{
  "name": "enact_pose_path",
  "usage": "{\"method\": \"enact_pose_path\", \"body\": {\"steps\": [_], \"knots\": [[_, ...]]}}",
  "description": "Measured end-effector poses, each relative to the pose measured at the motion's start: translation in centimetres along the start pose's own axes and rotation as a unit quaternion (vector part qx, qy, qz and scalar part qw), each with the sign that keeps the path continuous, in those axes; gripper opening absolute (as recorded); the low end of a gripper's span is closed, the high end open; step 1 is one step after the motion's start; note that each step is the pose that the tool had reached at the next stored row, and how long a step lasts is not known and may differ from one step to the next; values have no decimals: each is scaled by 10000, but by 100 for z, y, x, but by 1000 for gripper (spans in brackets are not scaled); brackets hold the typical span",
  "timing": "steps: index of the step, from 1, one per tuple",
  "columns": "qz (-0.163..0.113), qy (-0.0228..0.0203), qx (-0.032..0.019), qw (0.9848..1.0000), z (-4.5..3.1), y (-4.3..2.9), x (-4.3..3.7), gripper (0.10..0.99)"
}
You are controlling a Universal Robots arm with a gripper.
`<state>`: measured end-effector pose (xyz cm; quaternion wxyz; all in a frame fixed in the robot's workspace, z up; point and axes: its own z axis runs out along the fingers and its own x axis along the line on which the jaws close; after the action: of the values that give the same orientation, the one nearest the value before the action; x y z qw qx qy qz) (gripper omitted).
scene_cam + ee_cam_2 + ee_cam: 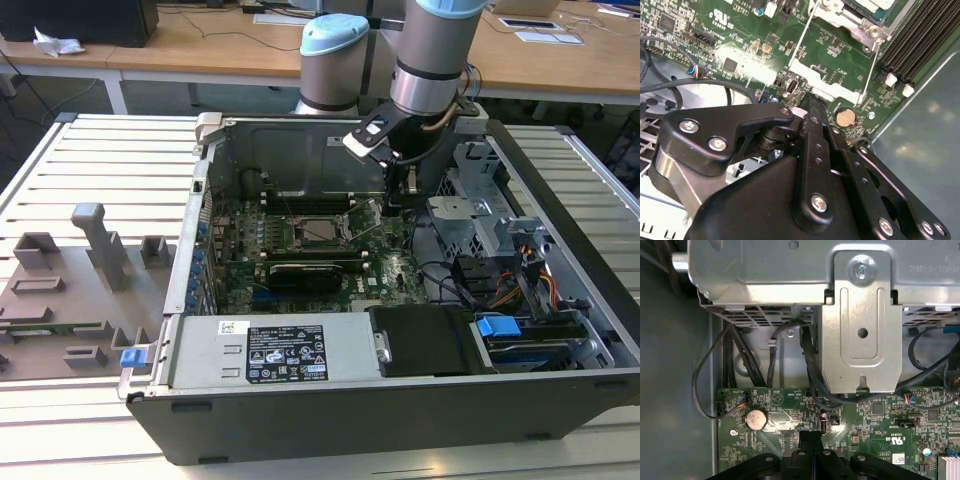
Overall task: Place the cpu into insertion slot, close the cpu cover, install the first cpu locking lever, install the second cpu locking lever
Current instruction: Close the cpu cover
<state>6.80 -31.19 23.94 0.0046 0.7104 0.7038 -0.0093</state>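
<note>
Both fingers [807, 440] of your gripper [392, 207] press together over the board [875, 415] near the coin battery [756, 418]. Cables [807, 362] and a metal bracket [860, 355] crowd it, with the insertion slot [318, 232] to the exterior view's left.

Exterior view: arm [432, 60] cut off by the top edge; insertion slot [318, 232] too small to tell what lies in it | second wrist view: insertion slot cut by the picture's edge, gripper [810, 109] body hides much of the circuit board [740, 30] | first wrist view: gripper linkage cut by the picture's edge.
</note>
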Motion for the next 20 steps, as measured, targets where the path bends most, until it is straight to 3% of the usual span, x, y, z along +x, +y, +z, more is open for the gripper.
{"method": "enact_pose_path", "body": {"steps": [6,20], "knots": [[1,0,0,10000,4,-131,-1,106],[1,0,0,10000,10,-326,-3,106]]}}
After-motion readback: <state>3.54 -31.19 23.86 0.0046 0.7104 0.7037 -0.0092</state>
